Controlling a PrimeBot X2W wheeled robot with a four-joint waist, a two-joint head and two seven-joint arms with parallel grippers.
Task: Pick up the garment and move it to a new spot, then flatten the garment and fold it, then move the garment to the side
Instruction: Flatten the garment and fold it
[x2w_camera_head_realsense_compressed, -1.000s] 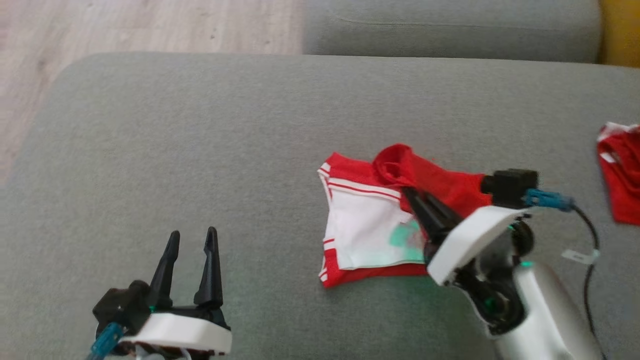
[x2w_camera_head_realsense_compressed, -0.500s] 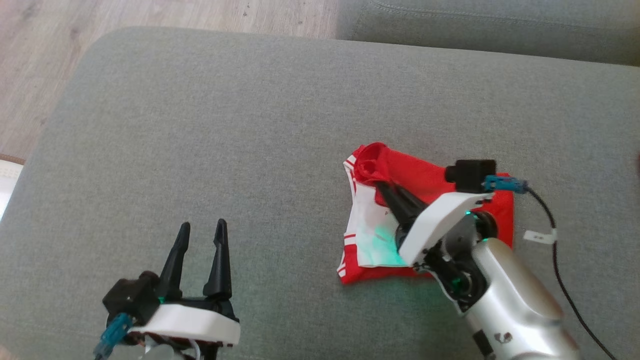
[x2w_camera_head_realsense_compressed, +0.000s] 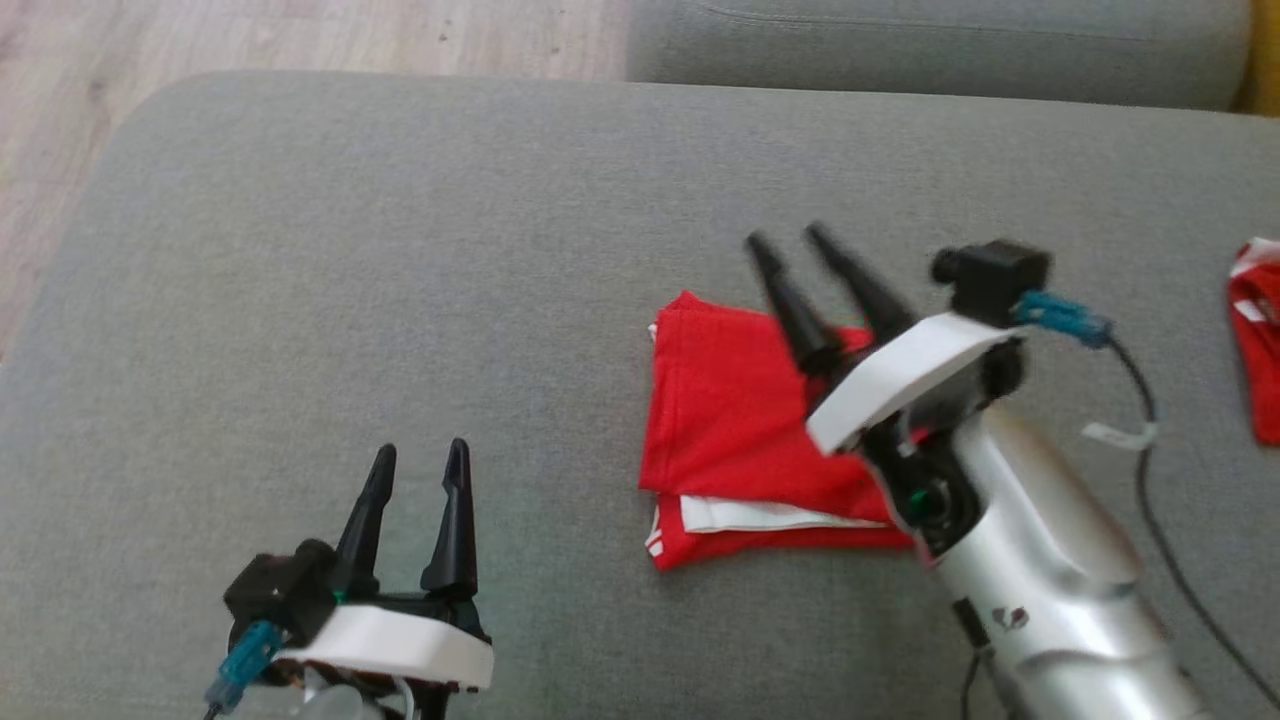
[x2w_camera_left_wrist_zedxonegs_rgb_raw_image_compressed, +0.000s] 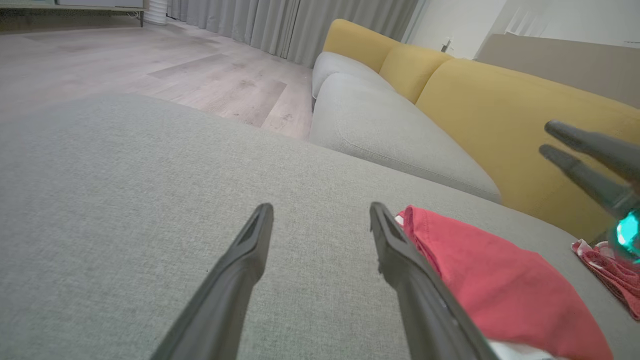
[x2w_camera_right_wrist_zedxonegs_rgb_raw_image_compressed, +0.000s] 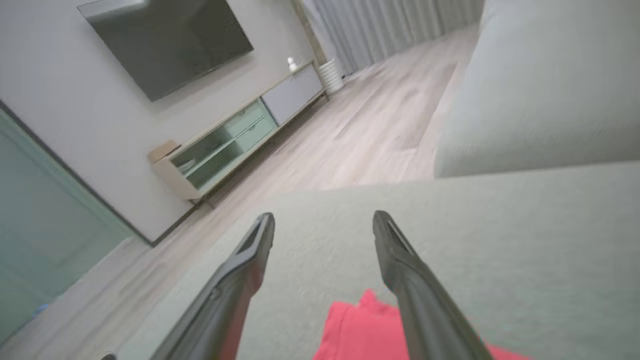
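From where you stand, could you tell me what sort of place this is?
Most likely a home living room: a grey sofa with yellow back cushions, a wall-mounted television above a low cabinet, and wood flooring.

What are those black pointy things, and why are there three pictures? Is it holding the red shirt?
Those pointy things are a robot's fingers. It has two arms, each ending in a gripper. One picture comes from a camera on its head, looking down at a gray sofa cushion. The other two come from cameras on its wrists, looking along the fingers. The left gripper is open and empty. The right gripper is open too, raised over the folded red garment, not holding it. Another red cloth lies far right.
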